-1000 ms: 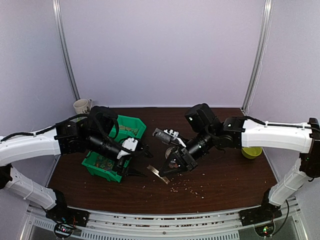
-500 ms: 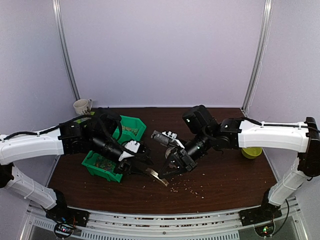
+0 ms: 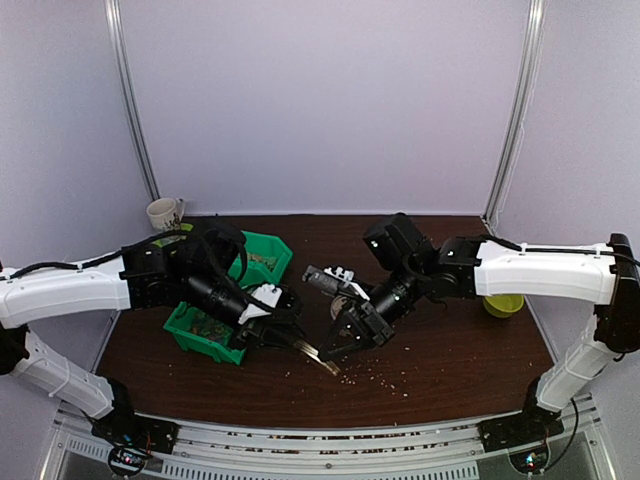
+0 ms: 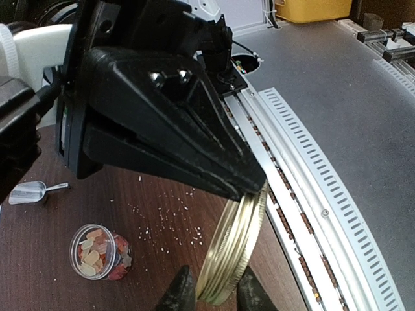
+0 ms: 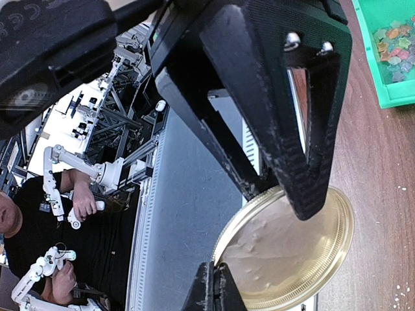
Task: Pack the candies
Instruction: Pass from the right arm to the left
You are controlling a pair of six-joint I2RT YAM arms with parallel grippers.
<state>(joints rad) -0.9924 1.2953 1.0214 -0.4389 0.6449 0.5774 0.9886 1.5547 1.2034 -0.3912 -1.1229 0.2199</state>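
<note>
Candies [image 5: 392, 45] lie in green bin [image 5: 389, 98] on worktop [image 3: 450, 350] | right tool [image 5: 285, 197] clamped on gold lid [image 4: 237, 249], tilted on edge | left tool [image 4: 217, 293] narrow, fingertips either side of lid's lower rim, not yet gripping | more in clear jar [image 4: 98, 251] | crumbs [image 4: 162, 214] nearby

Shiny gold lid [image 4: 235, 249]; bright green bin [image 3: 203, 344]; dark brown table [image 3: 470, 350] flecked with pale crumbs [image 4: 165, 214]; orange, red, tan candies [image 4: 96, 251].
</note>
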